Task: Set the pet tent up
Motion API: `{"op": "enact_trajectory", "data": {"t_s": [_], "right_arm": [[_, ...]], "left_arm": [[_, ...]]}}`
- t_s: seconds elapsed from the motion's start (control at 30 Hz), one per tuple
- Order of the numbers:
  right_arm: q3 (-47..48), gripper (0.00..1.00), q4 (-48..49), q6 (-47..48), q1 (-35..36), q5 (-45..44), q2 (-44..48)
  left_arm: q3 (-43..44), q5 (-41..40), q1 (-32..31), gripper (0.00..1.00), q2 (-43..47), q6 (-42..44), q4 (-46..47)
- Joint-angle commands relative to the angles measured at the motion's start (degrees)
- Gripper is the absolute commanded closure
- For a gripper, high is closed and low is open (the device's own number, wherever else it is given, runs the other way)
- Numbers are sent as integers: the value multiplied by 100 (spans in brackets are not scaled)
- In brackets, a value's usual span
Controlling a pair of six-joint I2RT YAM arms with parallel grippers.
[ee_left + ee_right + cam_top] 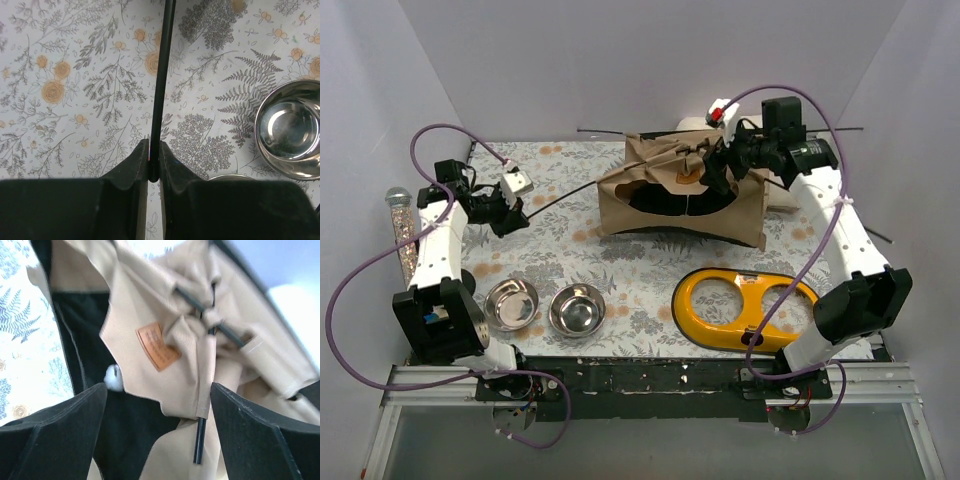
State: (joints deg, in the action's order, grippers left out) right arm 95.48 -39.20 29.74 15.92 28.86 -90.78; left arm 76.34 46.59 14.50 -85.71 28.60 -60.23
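Observation:
The pet tent (680,195) lies slumped at the back centre, tan fabric with a black inside. A thin black rod (570,193) runs from its left side across to my left gripper (510,215). In the left wrist view this gripper (154,150) is shut on the rod (162,75), well above the floral cloth. My right gripper (720,172) hovers over the top of the tent. Its jaws (159,390) stand wide open around crumpled tent fabric (165,305), a rod end (200,440) poking from a sleeve, an orange label (157,346) and a white pom-pom (114,378).
Two steel bowls (511,303) (577,310) sit front left; one bowl (290,130) shows beside the left fingers. A yellow two-hole bowl stand (745,308) lies front right. Black rods (605,131) (850,130) stick out from either side of the tent. A clear tube (400,225) rests at the left edge.

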Motion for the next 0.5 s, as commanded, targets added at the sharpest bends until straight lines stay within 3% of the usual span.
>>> {"op": "enact_trajectory", "data": {"t_s": [0.0,0.17,0.3,0.47], "right_arm": [[1251,11,-667,840,270,683,0],[1386,11,-511,1244,982,111,-19],[1498,11,289,1140,1657,-90,-184],[2298,13,930,1061,2589,-197,-1010]], "left_arm": [[-84,658,-18,100,494,-302,458],[-128,694,-26,100,661,-777,1004],[-303,378,35,100,880,-926,1548],[-365,122,263,100,1161,-286,1487]]}}
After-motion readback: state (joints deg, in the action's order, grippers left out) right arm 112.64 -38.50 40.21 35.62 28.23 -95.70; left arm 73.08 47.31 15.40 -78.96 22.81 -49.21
